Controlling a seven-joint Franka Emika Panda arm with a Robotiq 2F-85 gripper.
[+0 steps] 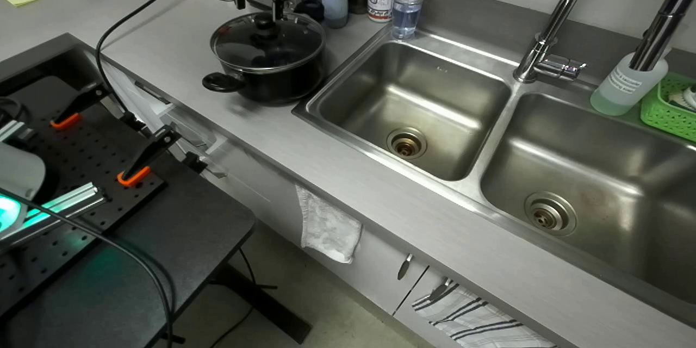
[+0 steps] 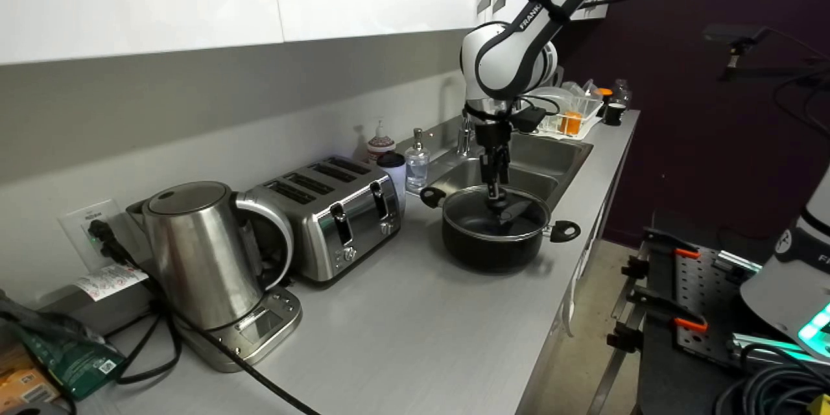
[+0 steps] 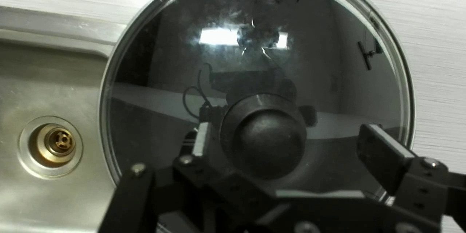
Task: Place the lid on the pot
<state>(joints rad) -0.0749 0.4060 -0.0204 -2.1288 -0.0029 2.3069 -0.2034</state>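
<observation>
Clearly holding jaws apart at wrist-view nine and three o'clock of the knob (image 3: 269, 145), presumably to leave lid (image 3: 255, 80) atop pot (image 2: 496, 249).

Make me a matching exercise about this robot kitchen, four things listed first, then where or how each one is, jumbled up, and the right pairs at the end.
Column one:
1. round clear glass lid
2. black robot gripper
3. brushed steel kettle
4. small plain white cloth

Column two:
A. standing on its flat base with a display
B. hanging below the front edge of the grey countertop
C. open, near the dark rounded knob
D. on top of the wide, low black pot

Right pairs: 1-D, 2-C, 3-A, 4-B
</observation>
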